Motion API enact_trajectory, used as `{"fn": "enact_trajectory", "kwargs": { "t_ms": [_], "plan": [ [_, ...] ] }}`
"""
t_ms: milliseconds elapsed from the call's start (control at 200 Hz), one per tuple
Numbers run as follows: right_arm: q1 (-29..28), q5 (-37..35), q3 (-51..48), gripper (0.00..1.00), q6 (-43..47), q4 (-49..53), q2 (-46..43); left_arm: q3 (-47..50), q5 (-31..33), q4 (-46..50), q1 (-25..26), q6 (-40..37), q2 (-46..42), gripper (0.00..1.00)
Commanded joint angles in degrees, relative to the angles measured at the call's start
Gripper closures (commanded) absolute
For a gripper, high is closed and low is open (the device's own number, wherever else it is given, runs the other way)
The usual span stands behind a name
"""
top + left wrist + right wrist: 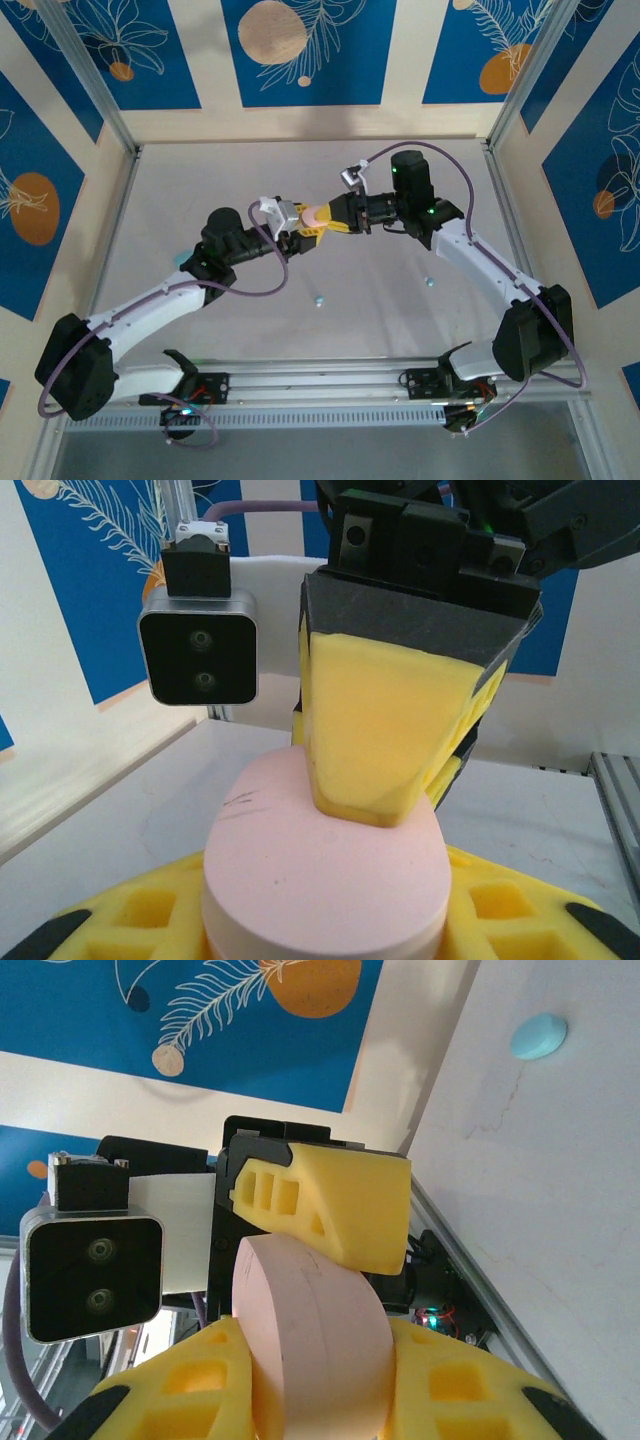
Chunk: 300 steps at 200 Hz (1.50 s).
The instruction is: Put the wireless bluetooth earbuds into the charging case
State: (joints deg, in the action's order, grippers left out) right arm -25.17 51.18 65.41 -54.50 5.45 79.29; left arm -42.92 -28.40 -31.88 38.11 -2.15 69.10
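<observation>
Two grippers meet on one object at the centre of the top view. The left gripper (325,935) pinches the pink charging case (300,840) between its yellow foam fingers (130,920), seen at the bottom of the left wrist view. The right gripper (320,1400) is closed on the same case from the opposite side, with one of its fingers (390,730) bearing on the flat upper face. The case is held clear of the counter (250,170), and its lid appears shut. One earbud (318,300) lies on the counter below centre in the top view. A second earbud (428,281) lies to the right of it, well apart from both grippers. Hazard: uneven pull between the two arms could twist the smooth case out of the soft pads and drop it. Hazard: a lid released suddenly could jerk the case loose. Neither gripper is free, so one must let go before an earbud can be picked up. The tiny, glossy pieces are likely to squirt from a pinch that is off centre.
</observation>
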Motion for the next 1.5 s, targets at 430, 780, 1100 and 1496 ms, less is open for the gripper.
{"fn": "enact_trajectory", "kwargs": {
  "t_ms": [430,780,1100,1496],
  "plan": [
    [-0.7,-2.5,-2.9,0.94,-3.0,-5.4,-0.7,-2.1,-0.6,4.4,0.7,-3.5,1.9,0.53],
    [4.4,-6.0,-5.4,0.94,-4.4,-5.8,-1.5,-1.8,2.6,7.7,0.7,-4.2,2.0,0.25],
    [15.8,-19.1,-12.1,0.93,7.0,5.4,7.2,-0.3,21.1,19.2,0.4,-1.4,-4.8,0.23],
    [16.5,-23.3,-2.7,0.87,14.5,9.5,26.2,-4.9,29.9,40.8,-9.2,14.8,-4.4,0.21]
  ]
}}
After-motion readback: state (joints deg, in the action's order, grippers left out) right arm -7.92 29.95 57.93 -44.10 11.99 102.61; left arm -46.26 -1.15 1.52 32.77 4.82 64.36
